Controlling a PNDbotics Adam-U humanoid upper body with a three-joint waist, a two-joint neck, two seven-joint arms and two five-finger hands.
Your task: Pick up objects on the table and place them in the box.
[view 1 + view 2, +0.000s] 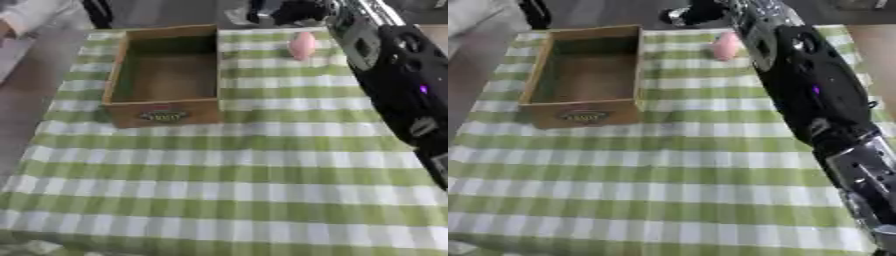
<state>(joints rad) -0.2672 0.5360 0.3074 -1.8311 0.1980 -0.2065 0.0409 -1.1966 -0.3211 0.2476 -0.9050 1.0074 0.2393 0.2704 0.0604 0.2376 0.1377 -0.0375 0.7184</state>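
Note:
An open wooden box stands at the far left of the table, and I see nothing inside it. A small pink rounded object lies on the cloth to the right of the box, near the far edge. My right arm comes in from the lower right and stretches along the table's right side, past the pink object. My right hand shows as a dark blurred shape just beyond the pink object, at the far edge. My left hand is in neither view.
A green and white checked cloth covers the table. Grey floor lies past the left edge, and dark shapes stand beyond the far edge. My right arm covers the table's right side.

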